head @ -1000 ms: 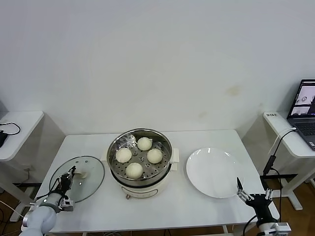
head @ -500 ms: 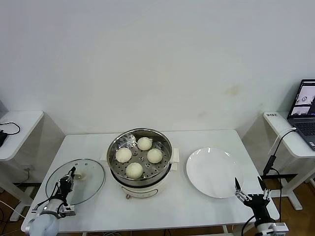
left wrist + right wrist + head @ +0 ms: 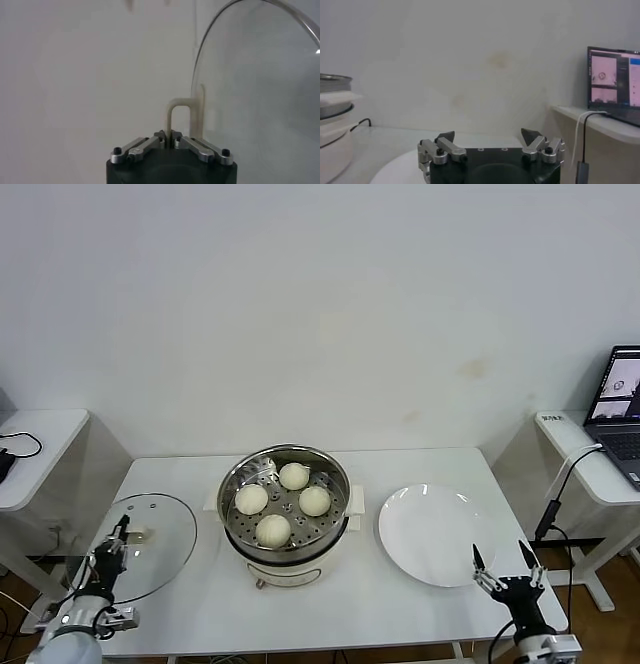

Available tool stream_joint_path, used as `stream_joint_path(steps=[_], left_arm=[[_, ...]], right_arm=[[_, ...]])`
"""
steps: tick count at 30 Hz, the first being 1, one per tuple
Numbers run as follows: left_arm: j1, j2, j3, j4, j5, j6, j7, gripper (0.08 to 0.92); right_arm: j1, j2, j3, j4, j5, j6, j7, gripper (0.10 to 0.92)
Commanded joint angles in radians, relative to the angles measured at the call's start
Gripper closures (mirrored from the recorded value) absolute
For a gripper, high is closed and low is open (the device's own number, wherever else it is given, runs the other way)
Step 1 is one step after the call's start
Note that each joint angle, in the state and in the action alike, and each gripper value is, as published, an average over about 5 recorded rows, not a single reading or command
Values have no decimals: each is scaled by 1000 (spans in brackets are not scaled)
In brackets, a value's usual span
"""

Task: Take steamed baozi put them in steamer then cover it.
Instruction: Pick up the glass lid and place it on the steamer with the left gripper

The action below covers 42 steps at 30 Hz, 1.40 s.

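Note:
The steamer (image 3: 285, 559), a shiny steel pot on a cream base, stands mid-table with several cream-white baozi (image 3: 272, 530) on its perforated tray. Left of it the cover (image 3: 160, 559), a clear glass lid, hangs tilted above the table's left end. My left gripper (image 3: 118, 536) is shut on its cream handle. In the left wrist view the left gripper (image 3: 167, 135) pinches the thin handle loop (image 3: 172, 107), and the glass disc (image 3: 250, 90) stands on edge beyond it. My right gripper (image 3: 497, 569) is open and empty at the table's front right corner; the right wrist view shows this gripper (image 3: 489, 136) spread wide.
A flat white plate (image 3: 432, 534) lies right of the steamer, just ahead of the right gripper. White side tables flank the main table, one with a laptop (image 3: 620, 409) at the far right. A dark cable (image 3: 550, 514) hangs by the right edge.
The left gripper has raised the cover off the table, tipped it up and carried it leftward and nearer. The right gripper has shifted slightly and stays open.

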State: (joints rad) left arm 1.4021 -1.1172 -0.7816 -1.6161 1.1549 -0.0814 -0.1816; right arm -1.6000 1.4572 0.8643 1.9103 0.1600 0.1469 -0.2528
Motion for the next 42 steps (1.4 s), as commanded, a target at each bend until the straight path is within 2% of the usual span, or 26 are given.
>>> stream_joint_path(steps=[1, 7, 14, 24, 31, 37, 42], left_arm=[[134, 28, -92, -326, -57, 135, 199, 861], [151, 34, -94, -443, -108, 196, 243, 861], [116, 60, -3, -579, -137, 252, 270, 861], [-1, 112, 220, -567, -158, 341, 325, 861], [-137, 66, 364, -536, -61, 388, 378, 861], [-205, 19, 462, -500, 33, 421, 426, 861], [-242, -55, 521, -444, 112, 428, 448, 861]], right_arm=[[-2, 0, -5, 6, -11, 1, -2, 203], [-11, -3, -3, 10, -29, 5, -6, 203], [-11, -3, -6, 12, -59, 7, -14, 203], [0, 9, -22, 2, -138, 8, 1, 203], [25, 31, -48, -19, -271, 15, 36, 203], [45, 60, -83, -42, -356, 13, 57, 202], [53, 71, -95, -56, -389, 14, 63, 203]])
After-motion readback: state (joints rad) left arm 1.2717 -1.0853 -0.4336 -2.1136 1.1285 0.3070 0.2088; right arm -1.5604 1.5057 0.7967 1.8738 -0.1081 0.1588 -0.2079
